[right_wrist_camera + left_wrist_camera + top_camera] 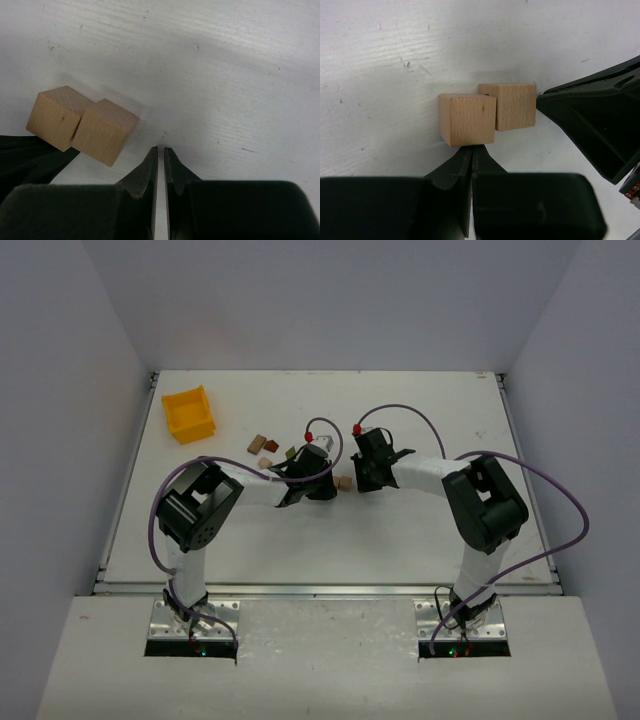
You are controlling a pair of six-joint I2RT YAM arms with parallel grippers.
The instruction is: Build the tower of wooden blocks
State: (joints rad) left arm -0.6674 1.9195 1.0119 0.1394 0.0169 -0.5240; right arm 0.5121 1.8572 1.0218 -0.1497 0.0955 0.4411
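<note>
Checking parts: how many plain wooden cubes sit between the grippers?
2. One cube sits by the left gripper; the other cube touches it, nearer the right gripper. Arms could hide more.

No text, label, brand or number is legible on the wood blocks (467,120), yellow bin (190,413) or counter (400,535).

The left arm (200,510) and the right arm (485,502) each rise from the base, fold at an outward-jutting elbow and stretch a forearm inward, so that both wrists point at each other near the middle. The left claw (472,150) has its fingers pressed flat together and grips nothing. The right claw (161,152) is closed too, with only a hairline slit between its tips, and is empty.
</note>
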